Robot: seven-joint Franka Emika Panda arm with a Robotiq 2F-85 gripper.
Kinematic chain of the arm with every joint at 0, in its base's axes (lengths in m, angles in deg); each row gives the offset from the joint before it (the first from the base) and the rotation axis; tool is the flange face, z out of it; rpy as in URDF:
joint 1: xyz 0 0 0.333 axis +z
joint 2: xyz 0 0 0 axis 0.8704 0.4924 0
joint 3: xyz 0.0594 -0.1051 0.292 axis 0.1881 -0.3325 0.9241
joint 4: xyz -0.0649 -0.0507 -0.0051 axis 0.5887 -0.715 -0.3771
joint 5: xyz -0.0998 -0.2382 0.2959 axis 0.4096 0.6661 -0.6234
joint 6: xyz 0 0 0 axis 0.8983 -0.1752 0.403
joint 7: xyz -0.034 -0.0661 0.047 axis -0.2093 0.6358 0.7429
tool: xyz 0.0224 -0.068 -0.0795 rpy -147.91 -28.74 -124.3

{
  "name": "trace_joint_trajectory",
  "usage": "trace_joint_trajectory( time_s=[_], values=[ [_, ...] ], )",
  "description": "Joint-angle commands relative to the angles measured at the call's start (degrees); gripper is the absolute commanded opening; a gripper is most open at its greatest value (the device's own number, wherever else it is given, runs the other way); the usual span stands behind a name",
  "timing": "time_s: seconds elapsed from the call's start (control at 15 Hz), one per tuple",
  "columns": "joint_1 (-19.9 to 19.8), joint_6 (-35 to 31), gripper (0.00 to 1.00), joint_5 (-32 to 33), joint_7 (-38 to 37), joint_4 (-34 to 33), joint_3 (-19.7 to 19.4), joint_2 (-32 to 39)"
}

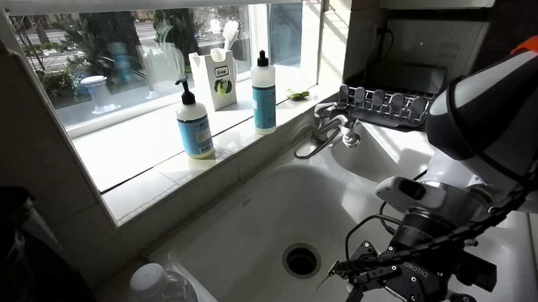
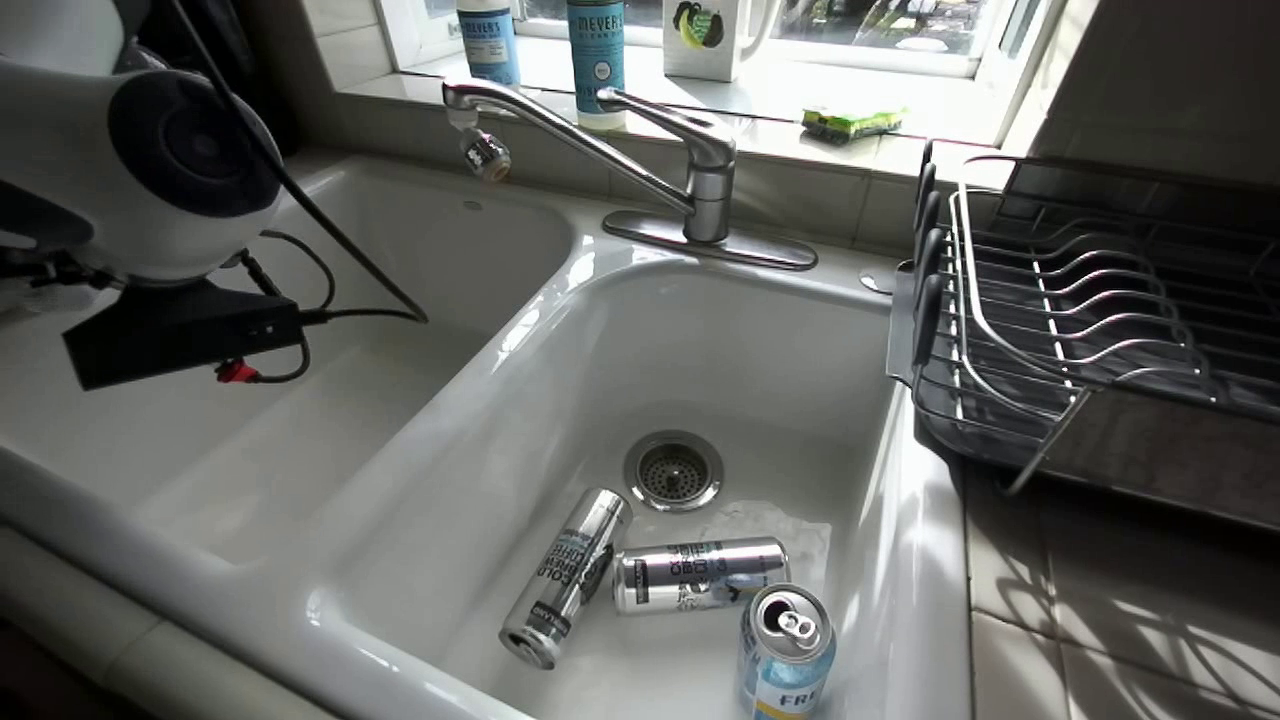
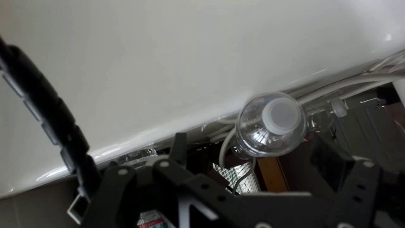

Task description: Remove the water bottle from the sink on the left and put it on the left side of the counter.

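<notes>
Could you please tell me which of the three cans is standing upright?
The blue can: it stands on end; both silver cans lie on their sides.

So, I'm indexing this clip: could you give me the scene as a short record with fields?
Black two-fingered gripper: open, holding nothing
White rectangular sink basin: round dark metal drain in its floor
Adjoining white basin: two lying silver cans, one upright light-blue can
Chrome faucet: on the rim beside the adjoining basin
Clear white-capped plastic bottle: outside the rectangular basin, beside its rim
</notes>
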Motion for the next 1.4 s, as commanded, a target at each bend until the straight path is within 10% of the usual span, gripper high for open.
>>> trace_joint_trajectory(
  time_s=[0.0,1.33],
  values=[
    [-3.06,8.1,1.0,-5.23,8.7,0.04,-1.13,3.64],
    [-4.04,15.57,0.97,-15.69,28.57,0.04,-0.9,15.0]
  ],
)
